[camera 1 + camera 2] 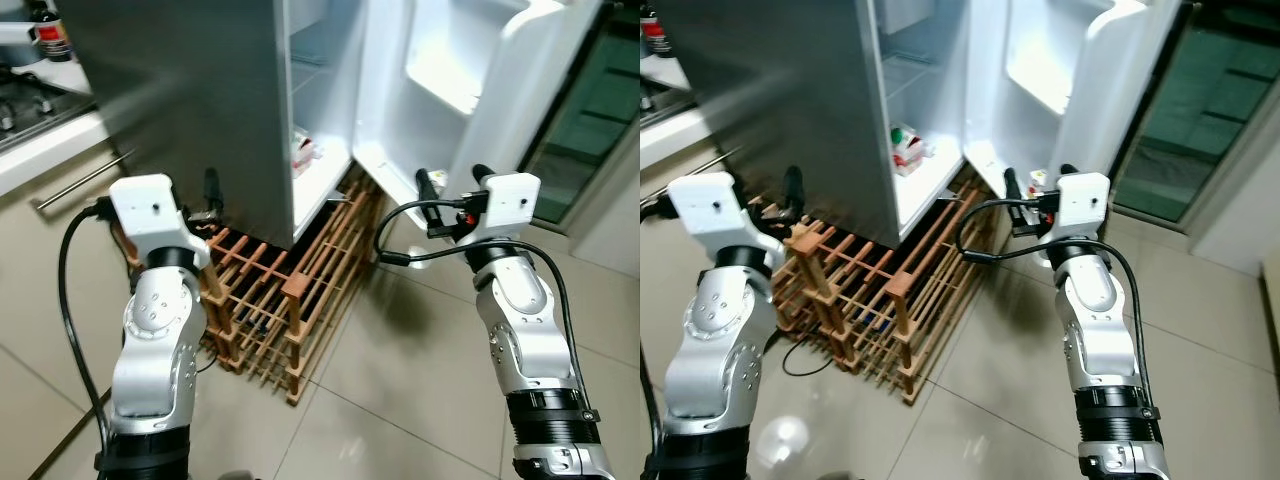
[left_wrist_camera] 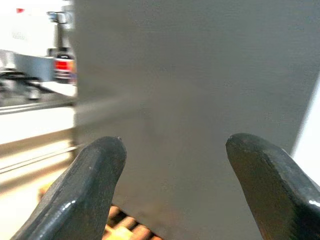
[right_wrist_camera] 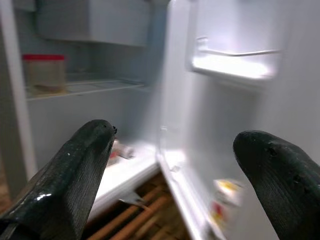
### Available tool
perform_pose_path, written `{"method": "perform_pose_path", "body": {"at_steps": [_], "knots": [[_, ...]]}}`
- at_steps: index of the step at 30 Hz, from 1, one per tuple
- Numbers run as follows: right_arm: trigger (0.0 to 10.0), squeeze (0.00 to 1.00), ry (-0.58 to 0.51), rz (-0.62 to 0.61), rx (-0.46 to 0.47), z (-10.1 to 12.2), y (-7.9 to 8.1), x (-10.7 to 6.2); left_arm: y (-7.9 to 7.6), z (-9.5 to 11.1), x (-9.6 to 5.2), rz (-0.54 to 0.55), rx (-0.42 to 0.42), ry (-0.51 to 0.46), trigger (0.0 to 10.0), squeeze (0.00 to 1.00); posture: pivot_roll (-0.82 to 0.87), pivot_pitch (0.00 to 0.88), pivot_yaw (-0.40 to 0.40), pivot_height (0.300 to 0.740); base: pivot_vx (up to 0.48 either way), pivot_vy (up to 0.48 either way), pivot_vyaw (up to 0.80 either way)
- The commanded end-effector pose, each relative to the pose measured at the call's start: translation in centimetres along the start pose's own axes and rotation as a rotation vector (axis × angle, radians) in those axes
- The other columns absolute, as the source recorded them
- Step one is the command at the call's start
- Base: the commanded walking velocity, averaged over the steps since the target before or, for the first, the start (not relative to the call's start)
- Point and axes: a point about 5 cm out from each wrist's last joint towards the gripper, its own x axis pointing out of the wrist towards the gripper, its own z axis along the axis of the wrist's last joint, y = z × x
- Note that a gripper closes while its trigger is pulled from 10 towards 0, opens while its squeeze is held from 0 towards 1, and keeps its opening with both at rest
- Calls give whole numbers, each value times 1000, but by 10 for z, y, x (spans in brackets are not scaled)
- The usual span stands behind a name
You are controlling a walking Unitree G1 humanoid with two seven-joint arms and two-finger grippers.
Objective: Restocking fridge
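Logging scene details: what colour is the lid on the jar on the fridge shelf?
Red lid, clearest in the right wrist view.

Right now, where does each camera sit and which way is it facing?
Left eye: head, looking down at the open fridge, wooden rack, both arms.
Right eye: same scene, shifted sideways.
Left wrist: past open left gripper at the fridge's grey side.
Right wrist: past open right gripper into the fridge.
Shared: fridge door.

Bright fridge, dim kitchen, soft wrist cams

Most light pours out of the open fridge (image 1: 330, 90), blowing its door shelves (image 1: 450, 70) to near white, while the grey fridge side (image 1: 190, 110) stays murky. The floor tiles (image 1: 790, 435) catch a glare spot. Both wrist views are pretty smeary, with only the close black fingers (image 3: 75, 170) in focus.
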Motion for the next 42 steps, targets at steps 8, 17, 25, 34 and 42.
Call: {"method": "perform_pose_path", "body": {"at_steps": [8, 17, 25, 34, 42], "knots": [[10000, 0, 49, 57, -19, -6, 8, 5, 5, -8, 1, 66, 4, 37, 10000, 0, -66, 0, -27, 740, 120, 0, 332], [10000, 0, 77, 56, -55, -8, -3, 16, 3, -10, 3, 59, 18, 55, 10000, 0, -66, 0, -29, 740, 0, 0, 0], [10000, 0, 124, 17, -90, -14, -21, 25, 2, -11, 4, 40, 34, 56, 10000, 0, -48, 0, -42, 740, 0, -158, 0], [10000, 0, 207, -63, -134, -21, -56, 36, 0, -9, 5, 32, 23, 52, 10000, 0, -47, 0, -32, 740, 0, -267, 0], [10000, 0, 282, -189, -237, -25, -102, 27, 5, -5, 5, 24, 42, 48, 10000, 0, -30, 0, -12, 740, 0, 0, 0]]}}
